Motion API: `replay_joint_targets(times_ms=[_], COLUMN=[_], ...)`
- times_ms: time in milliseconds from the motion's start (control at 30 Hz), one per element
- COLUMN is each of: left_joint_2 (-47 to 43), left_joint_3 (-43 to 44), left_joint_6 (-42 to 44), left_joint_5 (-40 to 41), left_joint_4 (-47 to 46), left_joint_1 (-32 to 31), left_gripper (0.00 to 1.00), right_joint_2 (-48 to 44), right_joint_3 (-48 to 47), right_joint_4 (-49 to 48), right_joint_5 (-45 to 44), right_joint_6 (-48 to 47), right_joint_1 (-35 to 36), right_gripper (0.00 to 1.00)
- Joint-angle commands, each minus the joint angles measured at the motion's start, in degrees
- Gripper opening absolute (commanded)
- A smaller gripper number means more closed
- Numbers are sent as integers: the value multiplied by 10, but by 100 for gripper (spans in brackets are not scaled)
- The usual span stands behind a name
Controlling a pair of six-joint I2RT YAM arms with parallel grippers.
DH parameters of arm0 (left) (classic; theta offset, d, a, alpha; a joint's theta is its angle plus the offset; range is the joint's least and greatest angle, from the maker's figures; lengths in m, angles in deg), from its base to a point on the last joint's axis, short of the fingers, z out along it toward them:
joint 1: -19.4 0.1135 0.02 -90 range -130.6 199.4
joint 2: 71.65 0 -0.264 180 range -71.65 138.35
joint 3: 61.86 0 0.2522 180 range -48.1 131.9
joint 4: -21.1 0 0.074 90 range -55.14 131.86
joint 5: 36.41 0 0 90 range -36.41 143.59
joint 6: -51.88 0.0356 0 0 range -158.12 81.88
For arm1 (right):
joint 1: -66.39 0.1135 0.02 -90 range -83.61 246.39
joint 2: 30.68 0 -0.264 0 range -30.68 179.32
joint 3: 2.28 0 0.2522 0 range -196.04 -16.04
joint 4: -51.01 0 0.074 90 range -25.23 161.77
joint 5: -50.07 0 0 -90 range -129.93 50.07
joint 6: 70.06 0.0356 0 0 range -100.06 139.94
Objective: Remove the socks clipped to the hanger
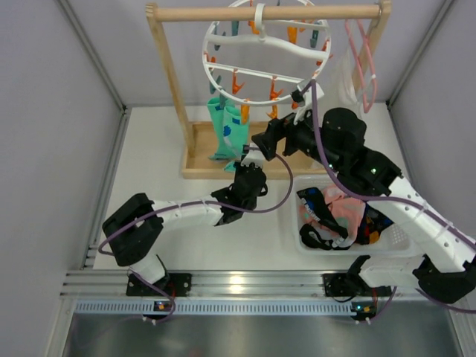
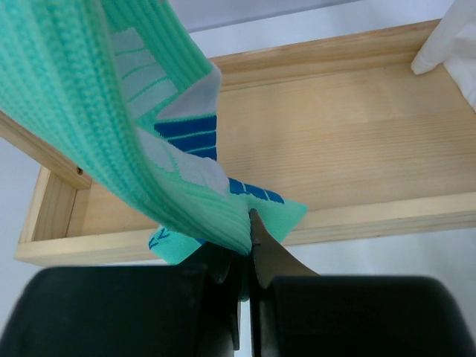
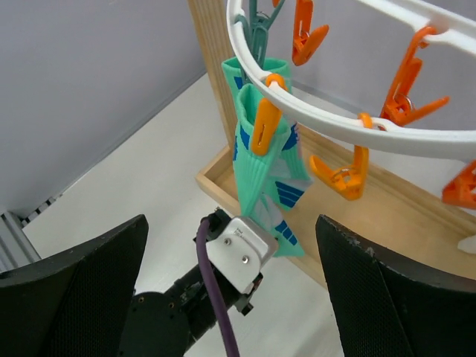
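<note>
Toward the near right corner of the counter: white basket (image 1: 401, 242) holds pink and black socks, so those are off the hanger.

Mid-counter: left gripper (image 2: 245, 223) is clenched on the toe end of a teal sock (image 2: 149, 111). The fabric is pinched between the fingers and the sock runs taut upward.

Judged step: pulling the teal pair, the only socks seen hanging.

Just beyond: right gripper (image 1: 269, 140) has its fingers spread wide, holding nothing and touching nothing. It faces the orange clip (image 3: 262, 126) pinning a teal cuff to the ring.

A second teal sock (image 1: 216, 119) hangs just beside the first, under a teal clip (image 3: 254, 30). Cannot tell for certain which cuff belongs to the gripped toe.

At the far edge: hanger (image 1: 268, 52) hangs tilted from the wooden rail (image 1: 268, 13).

Next move, as judged: either a steady downward pull by the left arm until the clip lets go, or the right fingers close on the clip's tails to open it.

Risk: the ring swings instead of releasing.
</note>
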Motion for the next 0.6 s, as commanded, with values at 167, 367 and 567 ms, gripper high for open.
replay_joint_targets(times_ms=[167, 367, 567], left_joint_2=[-43, 11, 87], left_joint_3=[-25, 33, 127], left_joint_6=[-22, 59, 165], left_joint_5=[83, 147, 199], left_joint_4=[-31, -31, -33], left_joint_1=[-28, -76, -104], left_gripper=[0, 0, 0], right_joint_2=[55, 113, 188], right_joint_3=[-40, -121, -270], right_joint_4=[-57, 33, 174], right_joint_5=[41, -86, -256], right_joint_6=[30, 38, 5], right_joint_1=[-3, 14, 71], right_gripper=[85, 80, 82])
